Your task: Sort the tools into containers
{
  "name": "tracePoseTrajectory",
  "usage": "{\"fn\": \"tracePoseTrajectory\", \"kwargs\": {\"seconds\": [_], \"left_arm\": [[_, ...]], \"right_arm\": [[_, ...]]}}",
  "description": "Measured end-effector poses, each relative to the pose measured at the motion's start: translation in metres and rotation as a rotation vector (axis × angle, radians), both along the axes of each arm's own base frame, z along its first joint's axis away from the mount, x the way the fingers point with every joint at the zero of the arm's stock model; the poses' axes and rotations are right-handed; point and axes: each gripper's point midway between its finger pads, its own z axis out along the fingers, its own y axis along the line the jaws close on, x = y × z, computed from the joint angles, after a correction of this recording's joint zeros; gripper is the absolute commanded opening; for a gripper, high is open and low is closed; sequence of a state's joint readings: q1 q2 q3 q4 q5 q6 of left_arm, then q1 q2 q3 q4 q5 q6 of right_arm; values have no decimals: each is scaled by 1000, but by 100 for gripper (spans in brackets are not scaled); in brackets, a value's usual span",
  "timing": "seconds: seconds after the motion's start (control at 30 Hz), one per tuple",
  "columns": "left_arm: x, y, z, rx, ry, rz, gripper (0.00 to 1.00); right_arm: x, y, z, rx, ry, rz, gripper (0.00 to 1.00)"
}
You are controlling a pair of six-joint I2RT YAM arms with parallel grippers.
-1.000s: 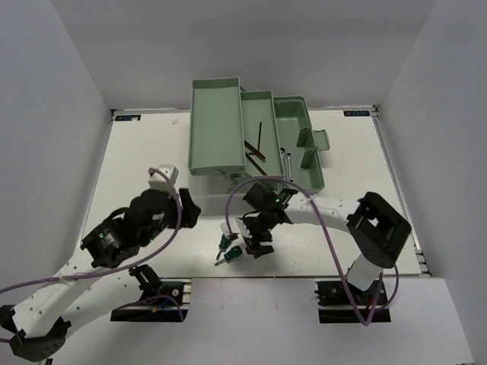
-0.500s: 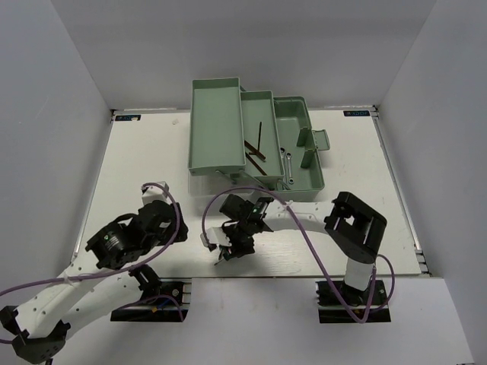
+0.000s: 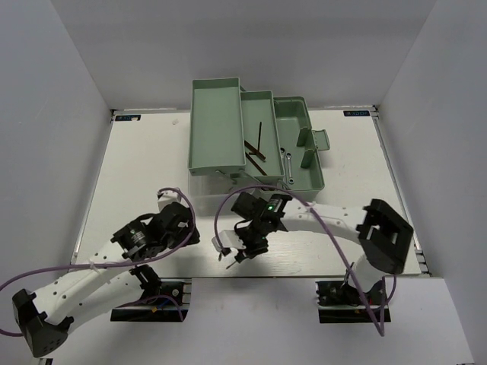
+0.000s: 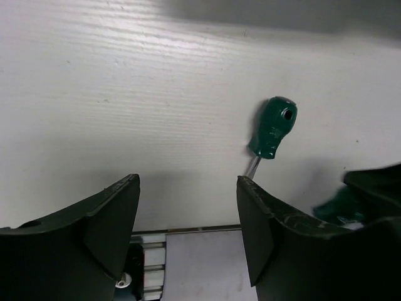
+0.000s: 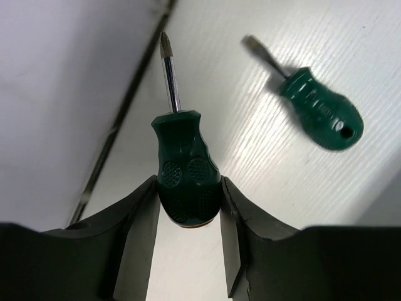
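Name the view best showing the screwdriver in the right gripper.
Right wrist: the held screwdriver fills the frame, handle clamped by the right gripper, tip clear. Top external shows only a speck; left wrist, a green blur at most.

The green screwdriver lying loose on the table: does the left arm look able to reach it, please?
Probably yes: the left gripper is open, and the loose screwdriver lies uncovered on the table just beyond its fingers. The right gripper, shut on the other screwdriver, sits close and might crowd the approach.
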State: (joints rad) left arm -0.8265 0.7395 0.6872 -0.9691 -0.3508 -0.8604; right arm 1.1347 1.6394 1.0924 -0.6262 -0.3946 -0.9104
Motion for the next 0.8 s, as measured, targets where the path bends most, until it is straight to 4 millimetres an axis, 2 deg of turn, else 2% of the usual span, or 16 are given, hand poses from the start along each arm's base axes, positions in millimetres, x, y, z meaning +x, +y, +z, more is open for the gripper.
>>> {"fn": "tracePoseTrajectory", "kwargs": {"seconds": [0.03, 0.07, 0.2, 0.3, 0.37, 0.5, 0.63, 0.7, 0.8], "left_arm": [[-1, -2, -7, -10, 5, -5, 70], [-1, -5, -14, -23, 8, -8, 63], [5, -25, -31, -80, 16, -36, 53], [14, -48, -37, -132, 14, -79, 53], [17, -57, -39, -153, 9, -99, 59], [26, -77, -38, -197, -15, -158, 72], [29, -88, -40, -202, -25, -214, 78], [27, -89, -41, -193, -27, -237, 81], [26, -86, -40, -184, -41, -254, 83]], "right_arm": [[-2, -5, 8, 7, -1, 16, 0], [-3, -12, 16, 13, -5, 30, 0], [1, -36, 45, 0, -23, 15, 0], [21, -32, 81, 42, -66, -52, 0], [40, -21, 110, 102, -112, -121, 0], [92, 7, 176, 261, -252, -310, 0], [155, 38, 236, 403, -408, -491, 0], [186, 53, 257, 468, -473, -582, 0], [227, 67, 267, 520, -542, -724, 0]]}}
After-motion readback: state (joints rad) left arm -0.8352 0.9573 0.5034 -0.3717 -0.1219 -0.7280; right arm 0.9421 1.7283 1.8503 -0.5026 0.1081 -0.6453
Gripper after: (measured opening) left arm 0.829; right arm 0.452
